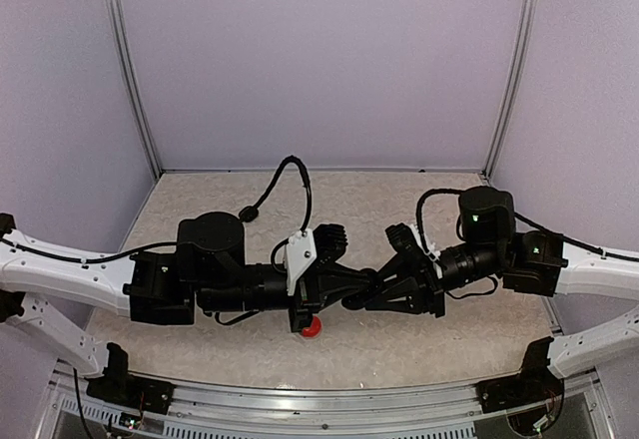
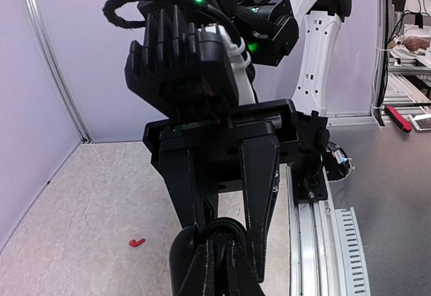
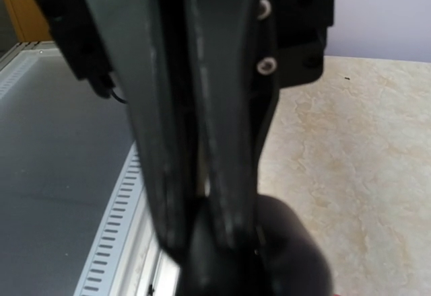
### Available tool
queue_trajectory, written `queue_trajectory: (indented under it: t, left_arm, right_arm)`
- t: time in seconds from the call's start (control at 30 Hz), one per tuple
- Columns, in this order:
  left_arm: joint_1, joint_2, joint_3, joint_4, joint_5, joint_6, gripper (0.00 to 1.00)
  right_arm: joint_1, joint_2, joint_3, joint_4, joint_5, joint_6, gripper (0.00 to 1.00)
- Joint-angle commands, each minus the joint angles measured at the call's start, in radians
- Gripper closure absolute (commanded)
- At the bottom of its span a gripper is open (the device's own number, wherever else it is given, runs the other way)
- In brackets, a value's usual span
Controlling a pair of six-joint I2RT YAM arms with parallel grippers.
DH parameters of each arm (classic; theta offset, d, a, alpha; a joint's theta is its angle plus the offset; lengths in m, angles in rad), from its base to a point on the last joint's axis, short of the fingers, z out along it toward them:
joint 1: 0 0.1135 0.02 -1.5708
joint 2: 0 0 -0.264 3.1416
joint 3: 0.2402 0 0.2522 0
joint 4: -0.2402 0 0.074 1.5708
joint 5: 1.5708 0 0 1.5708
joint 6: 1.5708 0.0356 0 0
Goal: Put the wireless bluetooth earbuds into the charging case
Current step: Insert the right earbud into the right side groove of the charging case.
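Both grippers meet above the middle of the table. My left gripper [image 1: 371,279] [image 2: 229,272] is shut on a black pebble-like charging case [image 2: 180,266]. The case's thin curved rim shows just above my fingertips. My right gripper [image 1: 351,301] [image 3: 222,242] comes in from the opposite side, its fingers [image 2: 259,188] standing either side of that rim and touching it. The case also shows blurred in the right wrist view [image 3: 296,255]. One small red earbud [image 2: 137,243] lies on the table, apart from both grippers. No black earbud shows.
A rounded red thing [image 1: 312,327] lies on the table, partly hidden under the left wrist. A metal rail [image 2: 316,242] runs along the table's near edge. White walls and corner posts close off the back and sides.
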Motion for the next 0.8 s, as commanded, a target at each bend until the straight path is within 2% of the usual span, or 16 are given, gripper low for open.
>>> queue_trajectory:
  t: [0.0,0.57,0.77]
  left_arm:
    - [-0.006,0.017,0.033,-0.014,-0.011,0.011,1.00]
    - [-0.004,0.097,0.082,-0.091,0.035,0.017,1.00]
    - [-0.005,0.099,0.088,-0.101,0.016,0.014,0.93]
  right_arm:
    - [0.012,0.008,0.031,-0.015,0.001,-0.009,1.00]
    - [0.030,0.005,0.057,-0.035,-0.016,-0.040,1.00]
    - [0.035,-0.002,0.051,-0.039,-0.011,-0.042,1.00]
